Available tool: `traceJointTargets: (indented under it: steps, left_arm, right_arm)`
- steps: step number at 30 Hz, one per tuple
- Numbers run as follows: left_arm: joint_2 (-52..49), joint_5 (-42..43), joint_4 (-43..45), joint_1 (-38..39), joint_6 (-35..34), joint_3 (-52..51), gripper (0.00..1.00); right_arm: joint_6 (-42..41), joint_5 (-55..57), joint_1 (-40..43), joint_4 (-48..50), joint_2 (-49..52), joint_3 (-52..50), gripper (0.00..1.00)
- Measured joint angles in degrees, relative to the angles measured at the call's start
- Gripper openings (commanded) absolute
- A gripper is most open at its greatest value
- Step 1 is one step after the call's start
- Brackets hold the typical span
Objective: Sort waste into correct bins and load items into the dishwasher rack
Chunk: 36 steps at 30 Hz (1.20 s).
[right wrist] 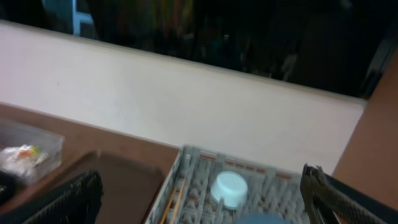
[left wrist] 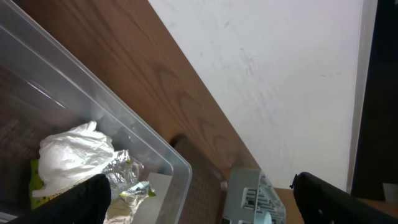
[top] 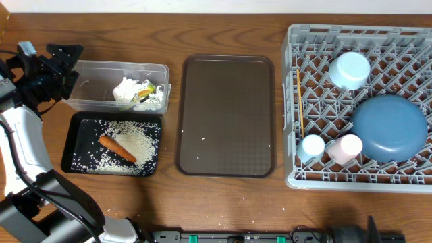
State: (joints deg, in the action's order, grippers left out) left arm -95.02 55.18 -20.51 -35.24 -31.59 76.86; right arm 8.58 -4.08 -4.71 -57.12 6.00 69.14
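Two sets of fingers, both spread wide and holding nothing.

1. Left gripper point(top: 66, 67): hangs at nine o'clock of the clear box point(top: 121, 65).
2. Clear box: holds the tissue point(top: 127, 91), soft, near weightless and likely to crush under any pinch. The wrapper point(top: 146, 91) touches it at three o'clock; it is crinkly and probably slippery.
3. Black tray point(top: 81, 138), at six o'clock of the box: holds the carrot point(top: 117, 148), firm and best pinched across its middle. Around it lies the rice point(top: 135, 140), loose and too fine to pinch. A few stray grains dot the table.
4. Serving tray point(top: 226, 88), centre: bare but for a grain or two.
5. Rack point(top: 358, 179), at three o'clock of the table:
   - chopsticks point(top: 299, 101), thin, light and prone to rolling;
   - bowl point(top: 349, 69);
   - light blue cup point(top: 312, 146) and pink cup point(top: 349, 145), best taken at the rim;
   - plate point(top: 390, 127), stiff, likely heavy and smooth, best gripped at its edge.
6. Right gripper point(right wrist: 200, 177): hovers at six o'clock of the rack.
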Motion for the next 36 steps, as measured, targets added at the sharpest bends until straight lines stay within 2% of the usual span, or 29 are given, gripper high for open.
traceJointTargets:
  steps: [6,12,19,28,36]
  left_arm:
    - [0.00,0.02,-0.04,0.00,0.00,0.00,0.96]
    - [0.00,-0.02,0.00,0.00,-0.11,0.00,0.96]
    - [0.00,0.00,0.00,0.00,-0.13,0.00,0.96]
    - [0.00,0.00,-0.02,0.00,-0.13,0.00,0.96]
    - [0.00,0.00,-0.02,0.00,-0.13,0.00,0.96]
  right_arm:
    - [-0.66,-2.32,1.05,17.00,-5.05,-18.99,0.99]
    - [-4.52,-5.62,1.49,40.04,-5.01,-38.58,0.99]
    - [-9.22,-6.75,1.49,59.93,-5.07,-53.68,0.99]
    - [-10.45,-6.32,1.49,69.31,-5.07,-65.00,0.98]
    - [-10.88,-4.59,1.49,65.68,-5.11,-68.76,0.99]
